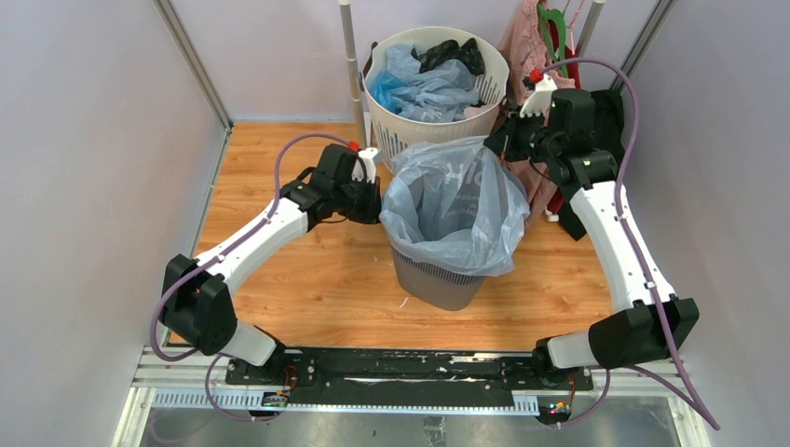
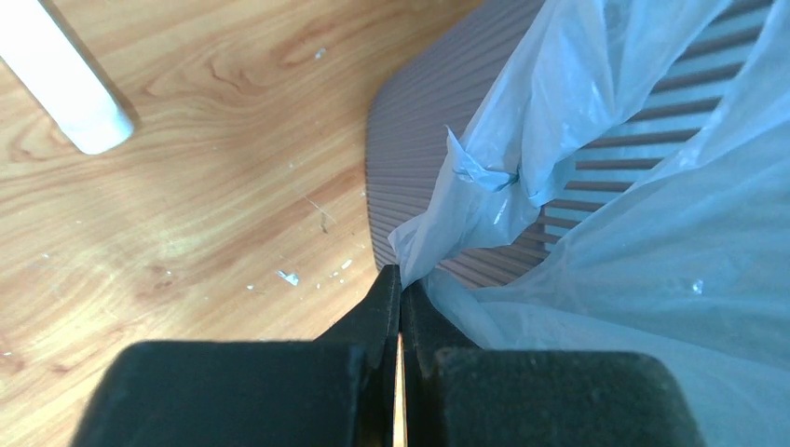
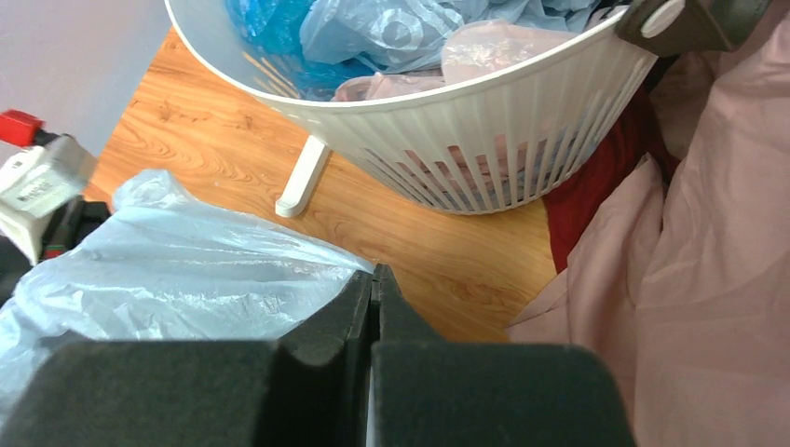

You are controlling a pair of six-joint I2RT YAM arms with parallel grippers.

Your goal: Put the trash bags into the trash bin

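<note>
A large pale blue see-through trash bag [image 1: 447, 200] hangs spread open over the dark grey trash bin [image 1: 433, 284], its mouth wide and its sides draped down the outside. My left gripper [image 1: 373, 196] is shut on the bag's left edge. In the left wrist view the film [image 2: 652, 261] comes out from between the closed tips of that gripper [image 2: 401, 272], beside the bin's ribbed wall [image 2: 410, 149]. My right gripper [image 1: 498, 144] is shut on the bag's far right edge. The right wrist view has the bag [image 3: 186, 279] running into the gripper's closed tips [image 3: 374, 272].
A round white slotted basket [image 1: 489, 88] behind the bin holds more blue bags [image 1: 424, 88] and a black one [image 1: 452, 54]. A pink garment [image 1: 526, 47] hangs at the back right, close to my right arm. A white pole [image 1: 349, 65] stands left of the basket.
</note>
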